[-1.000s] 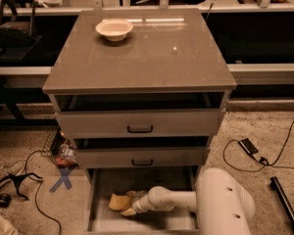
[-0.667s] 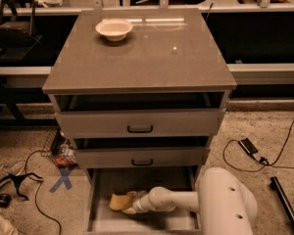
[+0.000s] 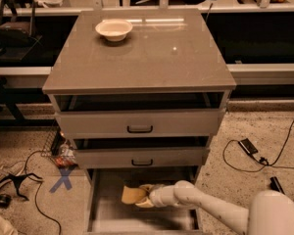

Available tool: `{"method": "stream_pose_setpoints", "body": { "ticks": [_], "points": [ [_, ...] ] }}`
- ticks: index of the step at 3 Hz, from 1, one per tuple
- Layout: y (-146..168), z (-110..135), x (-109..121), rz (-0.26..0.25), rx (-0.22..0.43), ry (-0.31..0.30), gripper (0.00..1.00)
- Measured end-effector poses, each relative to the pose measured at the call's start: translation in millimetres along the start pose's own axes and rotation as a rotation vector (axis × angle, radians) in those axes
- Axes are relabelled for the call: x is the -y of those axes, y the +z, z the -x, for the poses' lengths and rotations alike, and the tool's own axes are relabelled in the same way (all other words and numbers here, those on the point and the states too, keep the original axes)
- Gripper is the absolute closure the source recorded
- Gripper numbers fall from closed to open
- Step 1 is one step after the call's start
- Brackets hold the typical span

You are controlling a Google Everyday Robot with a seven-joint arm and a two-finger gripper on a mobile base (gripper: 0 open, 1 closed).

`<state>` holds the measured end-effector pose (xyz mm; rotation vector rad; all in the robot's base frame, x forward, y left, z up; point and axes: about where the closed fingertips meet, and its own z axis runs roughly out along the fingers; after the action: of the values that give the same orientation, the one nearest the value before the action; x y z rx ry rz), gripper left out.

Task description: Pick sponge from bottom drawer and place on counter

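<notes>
I see the sponge (image 3: 131,195) inside the bottom drawer (image 3: 137,221), toward the drawer's back, its long axis roughly across the drawer with the free end pointing at the drawer's left wall. My gripper (image 3: 145,196) is clamped on its right end, which the fingers partly hide. The drawer's front edge is cut off.

The counter (image 3: 152,58) is a smooth, glossy grey-brown slab with light streaks near the top of the frame. The bowl (image 3: 113,29) on it is smooth and pale. The bottom drawer (image 3: 110,217) looks like dull grey metal. The sponge (image 3: 131,195) is matt, soft tan. The gripper (image 3: 143,196), low centre inside that drawer against the sponge, is smooth cream plastic. The floor (image 3: 264,126) is rough and speckled.
</notes>
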<state>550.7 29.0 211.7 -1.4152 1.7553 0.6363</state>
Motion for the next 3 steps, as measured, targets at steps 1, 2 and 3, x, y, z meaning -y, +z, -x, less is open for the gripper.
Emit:
{"method": "stream_pose_setpoints", "body": {
  "ticks": [1, 2, 3],
  "points": [
    [-84.5, 7.8, 12.8, -0.002, 0.047, -0.028, 1.0],
    [-83.8, 8.2, 13.0, -0.002, 0.047, -0.029, 1.0],
    [-93.1, 14.4, 13.0, -0.014, 0.055, -0.042, 1.0]
  ]
}}
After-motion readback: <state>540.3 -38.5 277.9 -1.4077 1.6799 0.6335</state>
